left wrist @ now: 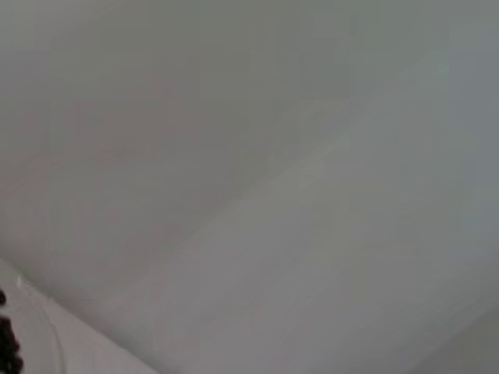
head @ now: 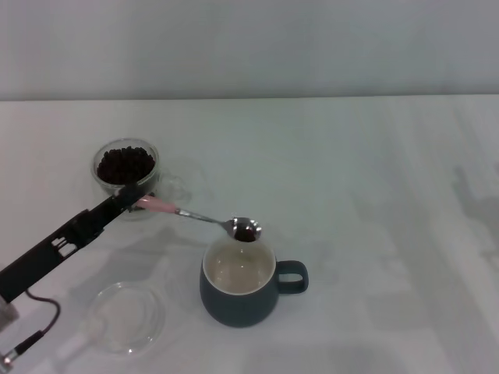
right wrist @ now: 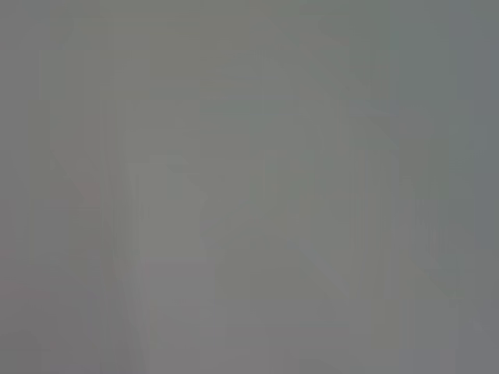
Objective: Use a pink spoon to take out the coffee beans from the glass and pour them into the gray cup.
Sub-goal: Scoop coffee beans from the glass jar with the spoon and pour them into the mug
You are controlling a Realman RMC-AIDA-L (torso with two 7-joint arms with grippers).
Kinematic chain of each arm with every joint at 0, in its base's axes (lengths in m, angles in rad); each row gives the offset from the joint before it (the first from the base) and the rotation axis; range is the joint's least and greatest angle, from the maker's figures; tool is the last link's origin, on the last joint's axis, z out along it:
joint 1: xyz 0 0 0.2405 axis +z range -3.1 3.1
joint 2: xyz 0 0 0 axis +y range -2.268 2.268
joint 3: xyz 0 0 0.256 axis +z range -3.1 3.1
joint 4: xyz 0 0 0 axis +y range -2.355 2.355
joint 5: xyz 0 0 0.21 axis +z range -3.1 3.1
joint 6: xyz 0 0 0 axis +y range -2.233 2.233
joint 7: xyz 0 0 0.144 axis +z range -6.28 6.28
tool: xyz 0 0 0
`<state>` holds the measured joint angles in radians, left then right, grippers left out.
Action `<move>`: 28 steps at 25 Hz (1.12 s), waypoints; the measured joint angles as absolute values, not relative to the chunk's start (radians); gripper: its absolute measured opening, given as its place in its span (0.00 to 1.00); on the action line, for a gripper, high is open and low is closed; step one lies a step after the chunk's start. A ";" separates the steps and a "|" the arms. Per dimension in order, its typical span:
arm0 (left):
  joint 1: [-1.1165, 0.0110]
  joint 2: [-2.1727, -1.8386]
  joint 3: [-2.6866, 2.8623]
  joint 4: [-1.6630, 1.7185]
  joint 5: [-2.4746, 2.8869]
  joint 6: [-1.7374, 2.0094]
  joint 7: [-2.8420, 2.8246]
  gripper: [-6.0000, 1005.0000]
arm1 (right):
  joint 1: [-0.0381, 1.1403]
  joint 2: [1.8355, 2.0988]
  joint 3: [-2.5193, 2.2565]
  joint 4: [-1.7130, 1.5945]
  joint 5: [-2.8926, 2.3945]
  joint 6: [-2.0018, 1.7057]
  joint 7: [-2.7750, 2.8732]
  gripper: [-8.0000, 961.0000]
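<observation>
In the head view my left gripper is shut on the pink spoon by its pink handle. The spoon's metal bowl carries a few coffee beans and hangs just above the far rim of the gray cup, which stands upright with its handle to the right. The cup's cream inside looks empty. The glass full of coffee beans stands just beyond my left gripper. A few beans show at the edge of the left wrist view. My right gripper is out of view.
A flat clear glass dish lies on the white table left of the gray cup, under my left arm. A cable hangs off the arm at the lower left. The right wrist view shows only blank grey.
</observation>
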<state>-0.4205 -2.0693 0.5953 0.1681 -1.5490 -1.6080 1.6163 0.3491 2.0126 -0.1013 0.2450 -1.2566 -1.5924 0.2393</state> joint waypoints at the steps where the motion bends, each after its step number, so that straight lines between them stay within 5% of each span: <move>1: -0.414 -2.067 0.595 0.177 -1.549 -1.609 1.633 0.14 | 0.349 2.013 -0.101 0.245 -1.259 -1.593 0.239 0.80; 23: -0.442 -2.070 0.598 0.290 -1.387 -1.641 1.922 0.14 | 0.327 2.013 -0.114 0.258 -1.290 -1.631 0.307 0.80; 28: -0.391 -2.046 0.593 0.293 -1.507 -1.693 1.836 0.14 | 0.327 2.013 -0.115 0.258 -1.290 -1.631 0.307 0.80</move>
